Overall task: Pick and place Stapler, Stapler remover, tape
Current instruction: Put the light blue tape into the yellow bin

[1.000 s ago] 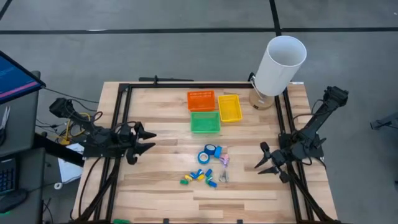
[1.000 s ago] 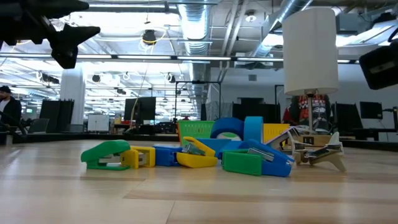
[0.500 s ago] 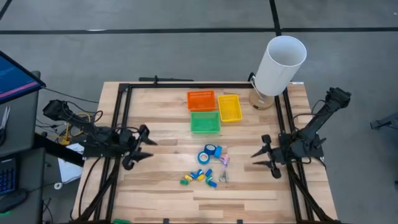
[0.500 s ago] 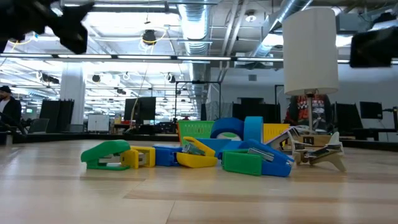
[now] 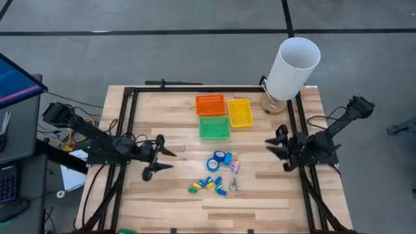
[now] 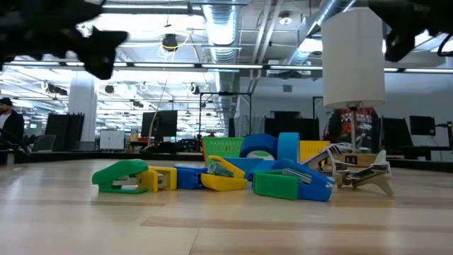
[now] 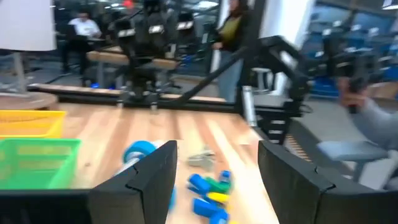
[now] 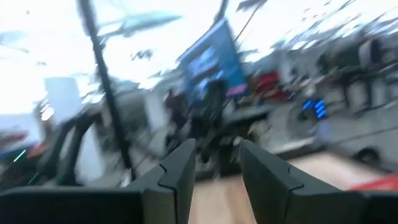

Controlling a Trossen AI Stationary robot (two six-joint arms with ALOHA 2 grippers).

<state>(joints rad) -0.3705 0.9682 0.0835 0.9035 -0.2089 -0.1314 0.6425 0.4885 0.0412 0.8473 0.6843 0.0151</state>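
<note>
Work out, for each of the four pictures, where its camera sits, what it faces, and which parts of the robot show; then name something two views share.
High: overhead, slanting down on the table; both arms, left gripper, right gripper.
Low: table height, facing the room; the staplers pile up close, dark arm parts above.
Left wrist: past its open fingers at the tape.
Right wrist: past its fingers, blurred room.
Shared: green basket in high and left wrist views.

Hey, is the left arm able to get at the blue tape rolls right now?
Probably yes: the left pincer is open and empty, pointing toward the tape rolls, with only bare table between them.
</note>
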